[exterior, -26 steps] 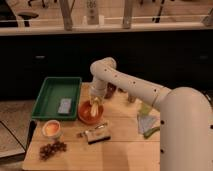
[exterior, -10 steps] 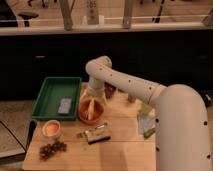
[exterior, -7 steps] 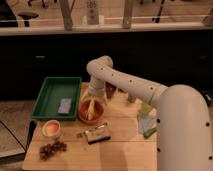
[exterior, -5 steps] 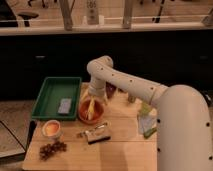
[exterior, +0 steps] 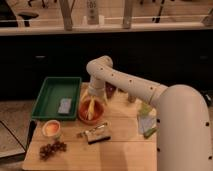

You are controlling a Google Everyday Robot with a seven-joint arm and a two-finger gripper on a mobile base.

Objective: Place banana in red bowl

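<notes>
Placement seemed in hand: my end effector (exterior: 92, 103) hung in the red bowl (exterior: 80, 111), banana (exterior: 90, 114) inside, grip impossible to tell. Next I judged release, then a straight lift.

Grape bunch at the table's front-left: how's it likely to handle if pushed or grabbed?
The grape bunch is a lumpy cluster, so probably floppy, shifting unevenly when pushed. Rounded grapes could roll if any detach. It lies near the table edge, so a push may drop it. The gripper is over the red bowl, away from it.
</notes>
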